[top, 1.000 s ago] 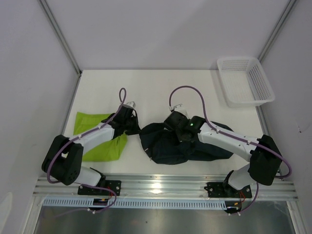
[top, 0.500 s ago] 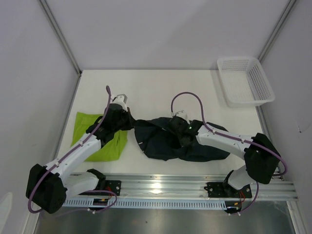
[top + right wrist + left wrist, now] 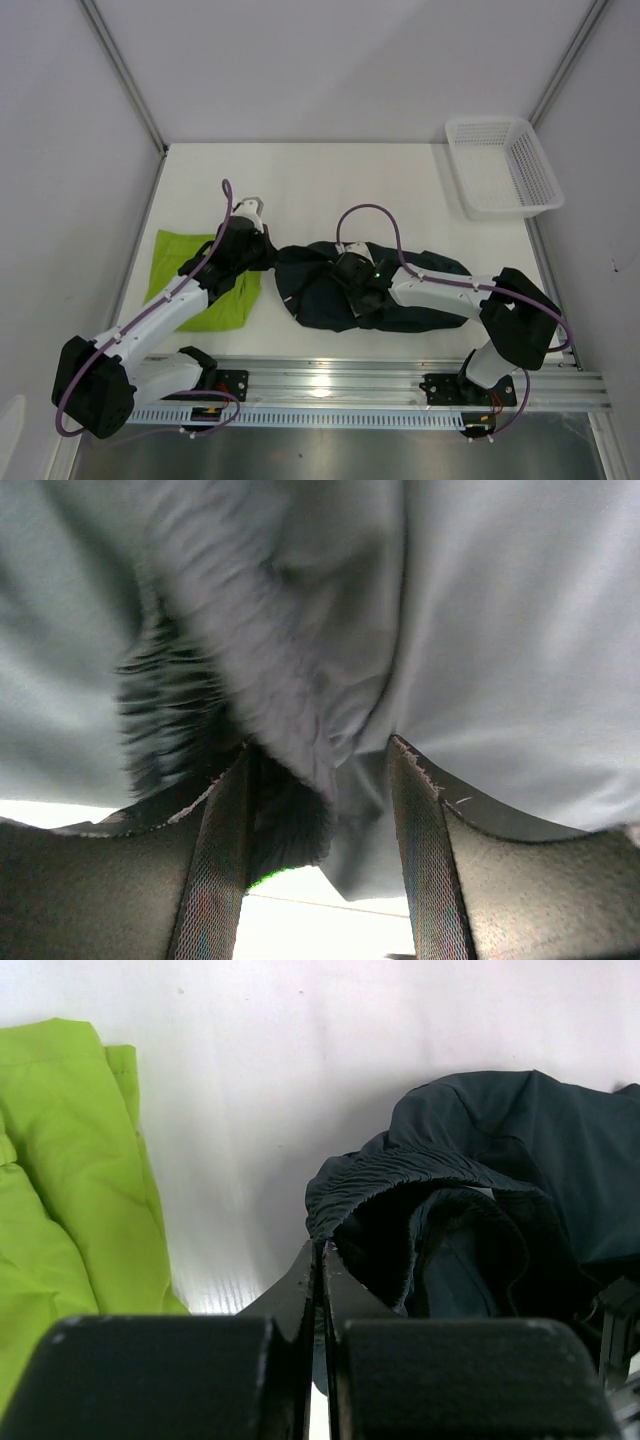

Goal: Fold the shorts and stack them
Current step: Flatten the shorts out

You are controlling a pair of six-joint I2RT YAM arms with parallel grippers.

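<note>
Top external view: a crumpled pair of dark navy-teal fabric shorts lies on the white bench, towards its near edge and right of centre. A pair of bright lime green fabric shorts lies flat near the near left corner, close to the bench's left edge. The two garments are near each other but apart, with bare bench between them. A white mesh plastic basket stands at the far right corner, well apart from both garments.

The left gripper sits at the left end of the dark navy-teal fabric shorts, its arm crossing above the lime green fabric shorts. The right gripper is down on the middle of the dark heap, a little right of the left gripper.

Left wrist view: the left gripper has its fingers pressed together, with only a thin line between them. The ribbed waistband edge of the dark shorts meets the fingertips and is pinched there, raised off the bench. The green shorts lie at the left of this view.

Right wrist view: the right gripper has its fingers set a moderate way apart. A thick fold of the dark fabric lies in the gap by the left finger, with space left before the right one. That fold is not clamped.
</note>
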